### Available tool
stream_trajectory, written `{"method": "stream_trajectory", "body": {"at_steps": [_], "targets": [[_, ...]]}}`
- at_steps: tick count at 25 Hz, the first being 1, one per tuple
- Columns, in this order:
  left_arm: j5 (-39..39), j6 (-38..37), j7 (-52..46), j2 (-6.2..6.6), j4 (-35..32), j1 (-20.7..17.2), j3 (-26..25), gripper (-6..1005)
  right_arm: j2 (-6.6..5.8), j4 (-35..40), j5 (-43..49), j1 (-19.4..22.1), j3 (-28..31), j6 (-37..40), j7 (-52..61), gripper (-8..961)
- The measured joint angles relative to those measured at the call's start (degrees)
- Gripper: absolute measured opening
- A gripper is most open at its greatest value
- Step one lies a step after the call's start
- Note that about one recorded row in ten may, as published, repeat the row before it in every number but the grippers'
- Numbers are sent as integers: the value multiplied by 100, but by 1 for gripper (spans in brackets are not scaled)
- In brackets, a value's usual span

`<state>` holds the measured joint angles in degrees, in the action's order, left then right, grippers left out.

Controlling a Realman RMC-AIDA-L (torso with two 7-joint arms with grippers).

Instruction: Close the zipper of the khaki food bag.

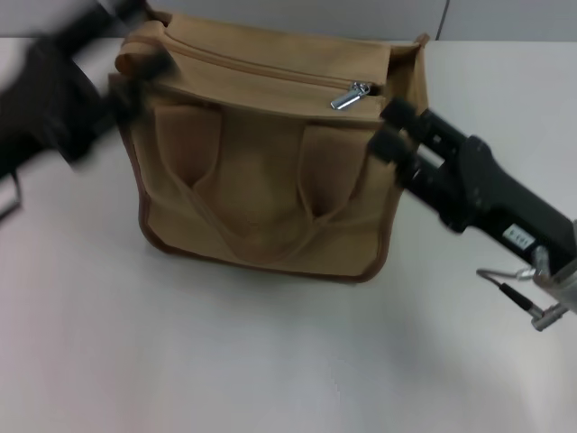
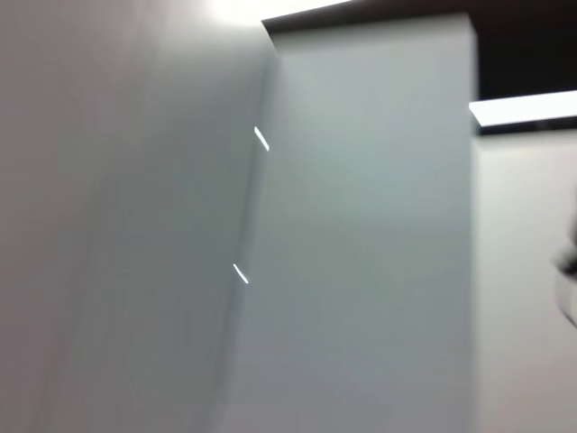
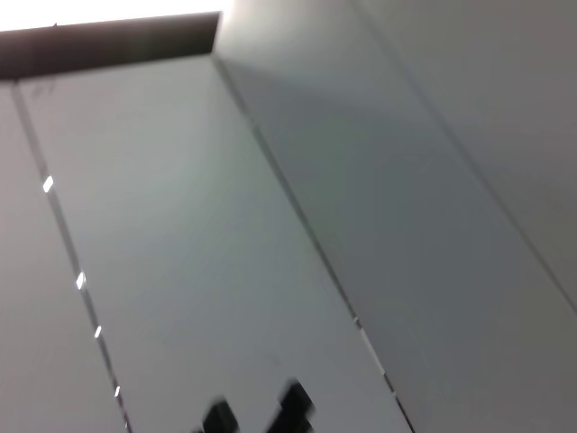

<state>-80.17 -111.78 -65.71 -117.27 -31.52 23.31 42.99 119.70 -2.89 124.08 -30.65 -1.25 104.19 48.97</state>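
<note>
Silver pull tab (image 1: 352, 95) sat just beyond right tool (image 1: 389, 129), prongs parted, empty; tan canvas bag's (image 1: 261, 198) zipper (image 1: 270, 72) looked mostly shut. Left tool (image 1: 149, 65): grip unclear.

Khaki food bag (image 1: 261, 180) on table (image 1: 270, 361), between both end effectors.

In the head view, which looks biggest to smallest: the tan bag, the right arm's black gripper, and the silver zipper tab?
1. khaki food bag
2. right gripper
3. zipper pull tab
</note>
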Motion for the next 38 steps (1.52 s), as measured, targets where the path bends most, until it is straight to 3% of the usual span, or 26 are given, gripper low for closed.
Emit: {"method": "stream_trajectory", "body": {"at_steps": [4,7,9,10,15,21,28,38], "targets": [[-655,9,51,18,-119,-51,189,641,-2,25,325,75,-17,-1,-632,618],[-1641,147,499,65,-206,-329,172,657,-3,29,611,188,-20,-59,-1229,618],[-1699,159,646,63,-204,-411,172,654,1,16,688,310,-22,-91,-1585,618],[-1784,233,1032,19,-180,-646,175,652,4,-15,702,387,-29,-148,-1759,618],[-1797,590,1464,-62,-201,-1001,182,660,-20,49,1051,393,-229,-354,-1723,618],[-1922,612,1449,-5,-93,-1015,275,693,-4,69,1519,344,-322,-660,-1720,618],[-2382,736,1444,-86,-94,-919,287,773,3,28,1677,269,-327,-997,-1687,618],[-2398,767,1444,-112,-83,-878,292,773,6,-22,1689,211,-346,-1081,-1616,618]]}}
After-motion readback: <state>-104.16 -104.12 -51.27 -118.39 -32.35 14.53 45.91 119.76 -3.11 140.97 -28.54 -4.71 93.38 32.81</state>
